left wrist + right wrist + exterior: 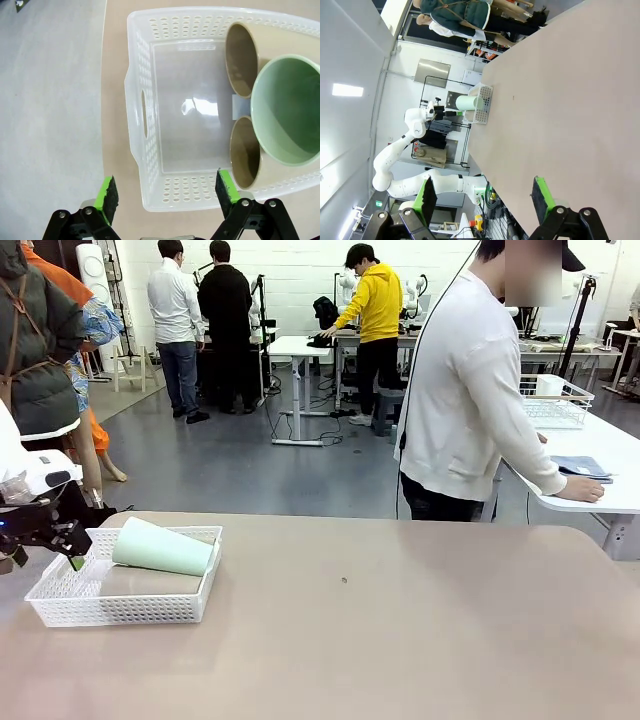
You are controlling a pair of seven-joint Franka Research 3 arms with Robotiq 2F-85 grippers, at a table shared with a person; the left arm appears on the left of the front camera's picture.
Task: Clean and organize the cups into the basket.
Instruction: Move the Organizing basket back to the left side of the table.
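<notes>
Tan tabletop (400, 630) ran across the front view w/ the white basket (120, 612) at its left end, mint cup (163, 547) lying on its side atop two brown cups, left gripper (45, 540) just beside the basket's left wall, and a person (470, 390) turned away at a far table. Left wrist view: left gripper (167, 192) jaws apart & empty over the basket's near rim (175, 202), brown cups (242, 60) and mint cup (290, 110) mouths-on at the right. Right wrist view: right gripper (485, 200) jaws apart, holding nothing, basket (482, 102) w/ mint cup (466, 103) well apart across the table.
</notes>
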